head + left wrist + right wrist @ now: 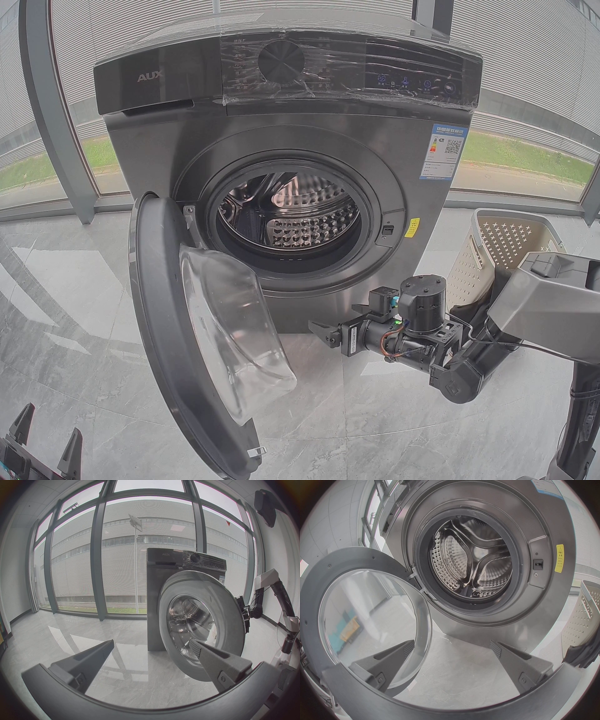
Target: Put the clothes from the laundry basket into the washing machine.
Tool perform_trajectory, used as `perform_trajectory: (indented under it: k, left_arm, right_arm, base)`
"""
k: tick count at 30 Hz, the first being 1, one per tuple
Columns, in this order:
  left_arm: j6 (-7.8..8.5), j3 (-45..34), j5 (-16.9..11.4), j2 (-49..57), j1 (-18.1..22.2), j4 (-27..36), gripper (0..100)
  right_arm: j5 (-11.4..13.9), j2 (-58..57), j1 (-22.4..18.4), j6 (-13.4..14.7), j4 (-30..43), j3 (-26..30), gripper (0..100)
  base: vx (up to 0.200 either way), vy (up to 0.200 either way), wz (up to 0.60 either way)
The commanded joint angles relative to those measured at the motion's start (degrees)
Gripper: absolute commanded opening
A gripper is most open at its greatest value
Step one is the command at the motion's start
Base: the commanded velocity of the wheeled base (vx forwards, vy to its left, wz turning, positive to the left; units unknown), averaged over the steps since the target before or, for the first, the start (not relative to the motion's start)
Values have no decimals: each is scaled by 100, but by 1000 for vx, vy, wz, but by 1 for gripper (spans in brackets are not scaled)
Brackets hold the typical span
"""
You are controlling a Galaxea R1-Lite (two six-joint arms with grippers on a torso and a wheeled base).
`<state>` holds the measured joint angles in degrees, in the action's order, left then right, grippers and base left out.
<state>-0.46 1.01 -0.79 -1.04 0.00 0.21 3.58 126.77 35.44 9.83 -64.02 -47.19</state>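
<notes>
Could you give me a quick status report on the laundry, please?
Left end effector open, empty. Right end effector open, empty, facing the drum. Door wide open, drum bare. Basket to the right; nothing blocking.

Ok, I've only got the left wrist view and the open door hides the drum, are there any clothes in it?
Observer: No, the drum shows only bare metal.
Operator: And where do I pick from?
Observer: The laundry basket stands on the floor, to the robot's right of the washing machine.
Operator: Anything held on that side?
Observer: No, the right gripper is open, low before the drum opening.
</notes>
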Motion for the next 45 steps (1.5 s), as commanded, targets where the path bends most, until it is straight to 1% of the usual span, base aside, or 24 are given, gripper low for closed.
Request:
perform_trajectory:
  k: [1, 5, 10, 13, 15, 25, 30, 35, 37, 45]
  left_arm:
    - [2, -92, 0, 104, 0, 6, 100]
    - [-6, -92, 0, 95, 0, 6, 100]
    - [-6, -92, 0, 95, 0, -3, 100]
    - [-6, -92, 0, 95, 0, 6, 100]
    - [-6, -92, 0, 104, 0, -3, 100]
    - [-6, -92, 0, 95, 0, 6, 100]
    - [-6, -92, 0, 95, 0, 6, 100]
    - [-6, -92, 0, 95, 0, 6, 100]
    - [-6, -92, 0, 95, 0, 6, 100]
    - [-6, -92, 0, 95, 0, -3, 100]
  right_arm:
    - [11, 278, -169, -121, 101, -308, 100]
    - [11, 498, -72, -174, 30, -308, 100]
    - [11, 524, 262, -174, 22, -291, 100]
    - [11, 454, 605, -156, 13, -264, 100]
    - [11, 445, 736, -139, 4, -264, 100]
    - [28, 436, 649, -148, -49, -458, 100]
    - [187, 515, 499, -148, 66, -827, 100]
    - [327, 603, 561, -139, 364, -1214, 100]
    - [336, 647, 569, -121, 523, -1416, 100]
    - [345, 990, 912, -77, 971, -2321, 100]
  base:
    - [0, 0, 0]
    - [0, 0, 0]
    - [0, 0, 0]
    - [0, 0, 0]
    - [0, 0, 0]
    - [0, 0, 0]
    - [-160, 0, 0]
    - [-40, 0, 0]
    - [0, 0, 0]
    - [0, 0, 0]
